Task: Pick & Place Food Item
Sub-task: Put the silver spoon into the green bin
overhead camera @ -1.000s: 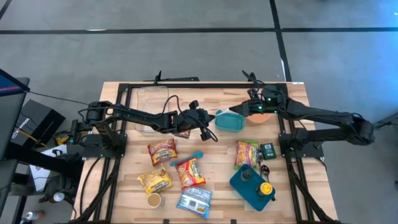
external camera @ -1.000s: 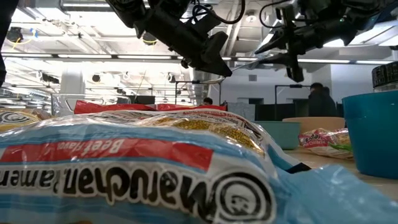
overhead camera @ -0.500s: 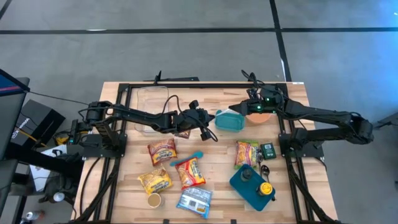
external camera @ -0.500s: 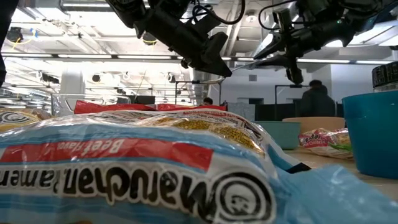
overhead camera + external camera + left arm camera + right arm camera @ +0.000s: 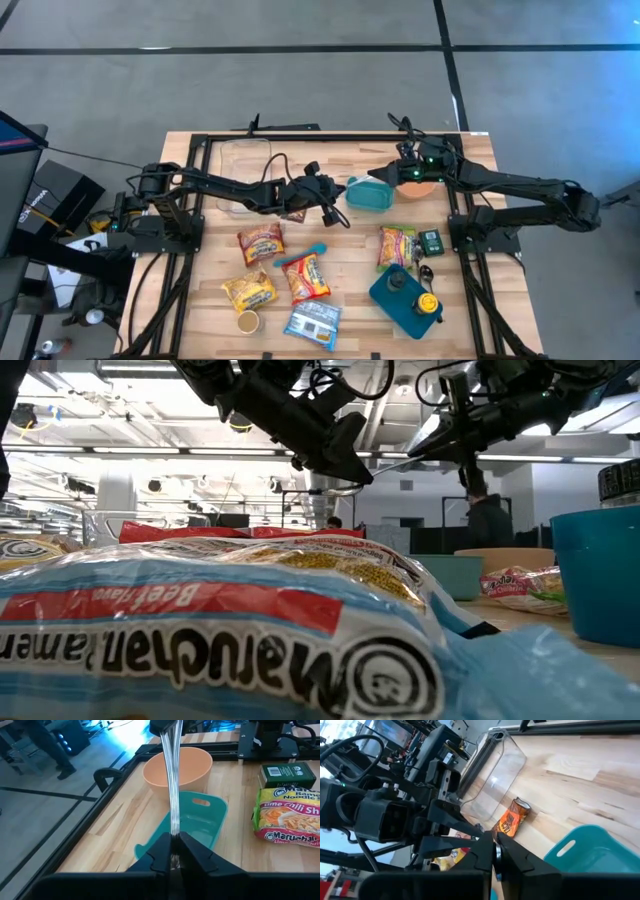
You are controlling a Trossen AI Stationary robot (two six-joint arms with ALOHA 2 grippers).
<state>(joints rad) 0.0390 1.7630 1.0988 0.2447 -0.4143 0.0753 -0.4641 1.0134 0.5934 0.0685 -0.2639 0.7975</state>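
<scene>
A shiny metal utensil spans the gap between my two grippers above the teal container [image 5: 368, 194]. My left gripper [image 5: 174, 856] is shut on its near end; the same gripper shows mid-table in the high view [image 5: 336, 197]. My right gripper [image 5: 495, 851] is shut at the utensil's other end [image 5: 425, 450], beside the orange bowl [image 5: 177, 767]. Several ramen packets lie flat on the table, one [image 5: 260, 243] among those at the near left and one [image 5: 287, 815] at the right. An orange snack packet [image 5: 512, 822] lies beside the clear bin [image 5: 495, 777]. My left gripper pinches one end of the metal utensil [image 5: 173, 840] between its two fingers, which lie along the utensil and slant slightly downward. The utensil runs straight from the fingers, clear of the table. My right gripper is shut on the utensil's opposite end [image 5: 412, 456], coming from the table's right. Its own fingers hide the place of contact in the right wrist view.
A green box [image 5: 287, 774] stands past the right ramen packet. A teal tray [image 5: 405, 298] with small items lies near the front right edge, a small cup [image 5: 247, 321] at the front left. Black frame rails [image 5: 205, 150] border the table.
My right gripper has shut its fingers on the far end of the metal utensil, staying in place. The utensil stays held between the two grippers.
</scene>
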